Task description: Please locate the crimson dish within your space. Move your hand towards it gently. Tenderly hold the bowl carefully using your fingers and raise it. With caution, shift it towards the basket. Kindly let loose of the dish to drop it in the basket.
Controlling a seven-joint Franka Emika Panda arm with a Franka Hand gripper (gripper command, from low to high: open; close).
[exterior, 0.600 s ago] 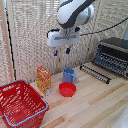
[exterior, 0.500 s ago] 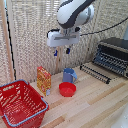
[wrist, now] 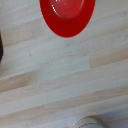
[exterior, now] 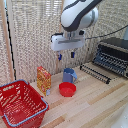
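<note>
The crimson dish [exterior: 67, 89] is a small round red bowl standing upright on the wooden table, just in front of a blue mug [exterior: 69, 75]. My gripper [exterior: 66, 55] hangs well above the bowl and mug, its two dark fingers apart and nothing between them. The basket [exterior: 20, 105], red wire mesh with a blue rim, stands at the exterior view's left, apart from the bowl. In the wrist view the dish [wrist: 67, 15] shows from above, partly cut off by the picture edge; the fingers do not show there.
An orange box [exterior: 43, 80] stands upright between basket and bowl. A toaster oven [exterior: 113, 55] and a dark wire rack [exterior: 96, 73] sit at the exterior view's right. A woven screen [exterior: 35, 35] backs the table. A pale round object [wrist: 91, 123] shows in the wrist view.
</note>
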